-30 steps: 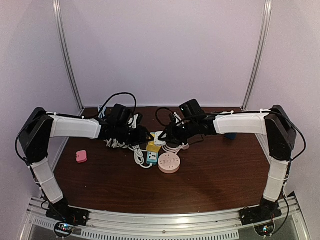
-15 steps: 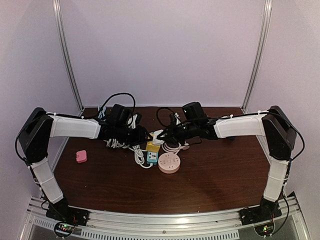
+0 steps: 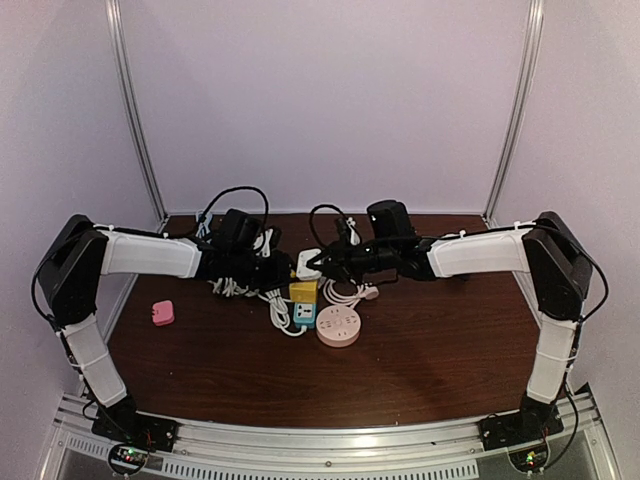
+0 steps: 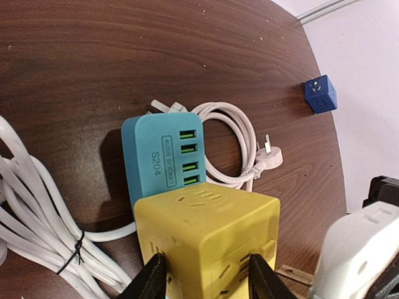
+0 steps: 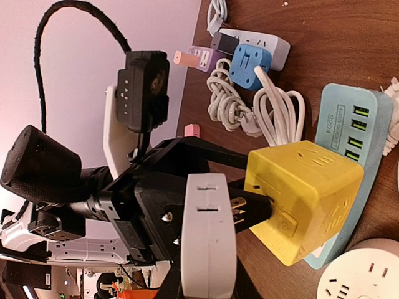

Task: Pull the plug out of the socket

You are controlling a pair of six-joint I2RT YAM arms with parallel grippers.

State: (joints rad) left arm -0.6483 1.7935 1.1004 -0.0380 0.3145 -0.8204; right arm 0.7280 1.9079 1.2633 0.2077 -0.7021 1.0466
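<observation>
Above the worktop [image 3: 420,350] near its far edge, the left claw [image 4: 206,281] clasps the yellow plastic cube socket [image 4: 206,233] while the right claw [image 5: 206,283], narrowed, pinches the flat white plug [image 5: 209,212] just beyond it, its mostly bared prongs [image 5: 239,208] marking the line of pull.

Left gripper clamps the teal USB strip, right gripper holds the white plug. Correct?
Not quite. The left gripper clamps the yellow cube socket, not the teal strip, which lies ungripped beyond it, as the left wrist view shows. The right gripper holds the white plug.
</observation>
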